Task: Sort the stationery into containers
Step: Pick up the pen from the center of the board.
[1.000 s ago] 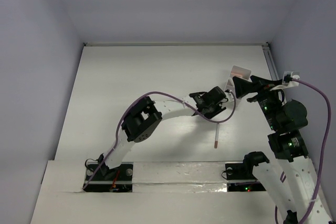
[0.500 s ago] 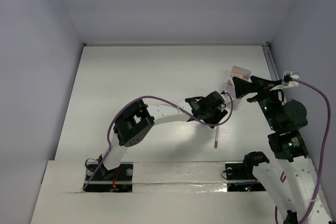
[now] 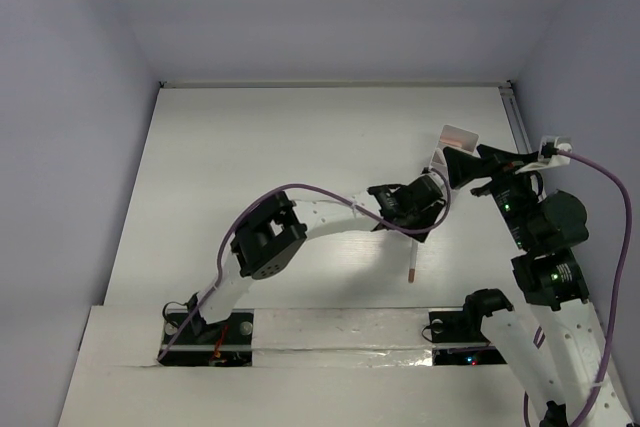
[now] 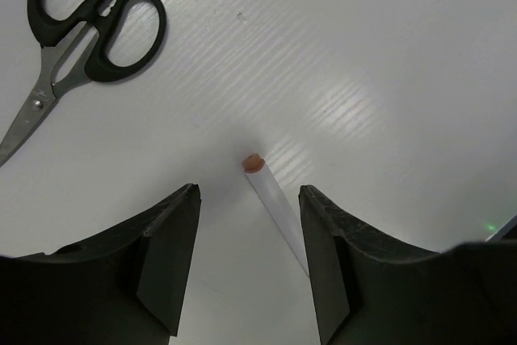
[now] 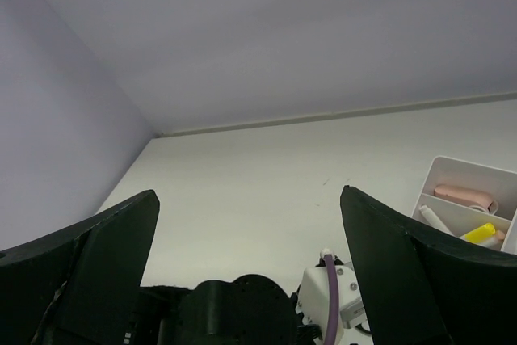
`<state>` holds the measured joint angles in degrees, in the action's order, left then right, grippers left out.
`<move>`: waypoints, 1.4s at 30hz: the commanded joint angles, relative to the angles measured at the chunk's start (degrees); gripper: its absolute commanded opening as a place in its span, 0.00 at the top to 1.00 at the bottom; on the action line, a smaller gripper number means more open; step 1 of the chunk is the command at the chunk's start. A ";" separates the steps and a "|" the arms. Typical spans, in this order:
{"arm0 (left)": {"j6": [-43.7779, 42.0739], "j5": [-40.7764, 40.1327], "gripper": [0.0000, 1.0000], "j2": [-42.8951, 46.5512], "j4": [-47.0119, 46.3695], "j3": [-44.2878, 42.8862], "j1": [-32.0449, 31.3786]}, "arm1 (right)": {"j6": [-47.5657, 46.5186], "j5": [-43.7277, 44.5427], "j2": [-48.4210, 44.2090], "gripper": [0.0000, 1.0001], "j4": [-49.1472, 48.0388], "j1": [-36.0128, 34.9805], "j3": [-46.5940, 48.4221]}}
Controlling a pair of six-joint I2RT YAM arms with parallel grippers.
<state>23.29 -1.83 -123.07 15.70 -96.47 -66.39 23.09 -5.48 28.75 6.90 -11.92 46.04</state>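
The left gripper (image 4: 249, 199), jaws parted and empty, frames a short white red-ended pen (image 4: 275, 204). Small black-handled scissors (image 4: 77, 34) lie near that pen. The right gripper (image 5: 249, 199) gapes wide.

The left fingers (image 4: 166, 260) have shifted right and widened.

I work on a flat white ribbed-plastic table top (image 3: 250, 167). Plain pale lavender walls (image 3: 70, 127) close it in at the left, back and right. Soft overhead light leaves a sheen on the ribs, and a wrinkled shiny tape strip (image 3: 340, 350) crosses the near edge.
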 commanded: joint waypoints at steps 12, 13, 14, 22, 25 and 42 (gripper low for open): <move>4.66 -6.70 0.53 -5.96 9.69 -8.65 -2.87 | -0.86 -1.91 0.69 0.00 -1.27 0.41 1.68; 4.83 -6.96 0.54 -6.13 10.04 -8.74 -2.87 | -0.77 -2.08 0.78 0.00 -1.36 0.41 1.77; 5.01 -7.49 0.54 -6.57 10.22 -8.83 -2.87 | -0.77 -2.17 0.78 0.00 -1.36 0.41 1.77; 5.28 -9.86 0.60 -9.47 12.68 -9.79 -3.39 | -0.68 -2.26 0.52 0.00 -1.36 0.41 1.68; 5.45 -11.71 0.61 -10.35 13.65 -9.62 -3.92 | -0.59 -2.17 0.17 0.00 -1.36 0.41 1.68; 4.93 -14.26 0.94 -12.29 16.91 -8.74 -4.98 | -0.33 -0.94 -0.54 0.00 -1.01 0.41 1.60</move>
<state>28.08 -16.99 -133.12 27.44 -107.50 -70.94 22.90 -6.87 29.08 7.07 -11.92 46.04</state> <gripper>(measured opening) 0.104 0.997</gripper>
